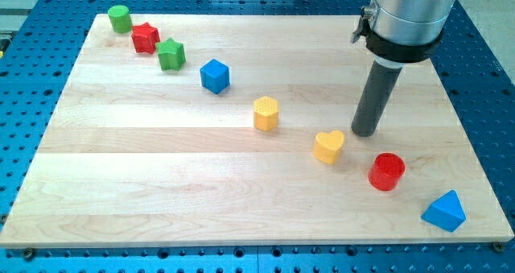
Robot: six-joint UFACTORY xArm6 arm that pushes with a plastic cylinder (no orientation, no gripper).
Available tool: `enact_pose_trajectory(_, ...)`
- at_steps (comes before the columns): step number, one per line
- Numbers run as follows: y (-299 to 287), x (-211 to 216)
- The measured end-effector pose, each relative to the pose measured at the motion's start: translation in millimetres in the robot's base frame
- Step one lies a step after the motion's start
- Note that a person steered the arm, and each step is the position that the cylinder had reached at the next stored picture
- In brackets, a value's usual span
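Note:
My tip [364, 133] rests on the wooden board at the view's right, just up and to the right of the yellow heart block [328, 146], a small gap between them. The red cylinder [387, 171] lies below and slightly right of the tip. A yellow hexagonal block [266, 113] sits further left. The blue triangular block [445, 212] is near the board's bottom right corner.
A blue cube [215, 76] stands left of centre toward the top. In the top left corner a green cylinder [120, 18], a red star [146, 38] and a green star [170, 55] form a diagonal row. The board [161, 184] lies on a blue perforated table.

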State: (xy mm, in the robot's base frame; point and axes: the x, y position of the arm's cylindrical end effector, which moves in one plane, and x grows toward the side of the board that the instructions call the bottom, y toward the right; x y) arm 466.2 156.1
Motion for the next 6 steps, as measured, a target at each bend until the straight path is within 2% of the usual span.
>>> enact_pose_trajectory(1,-1,8)
enact_pose_trajectory(2,-4,-31)
enact_pose_trajectory(3,-18,-104)
enact_pose_trajectory(5,-129,-237)
enact_pose_trajectory(6,-193,-266)
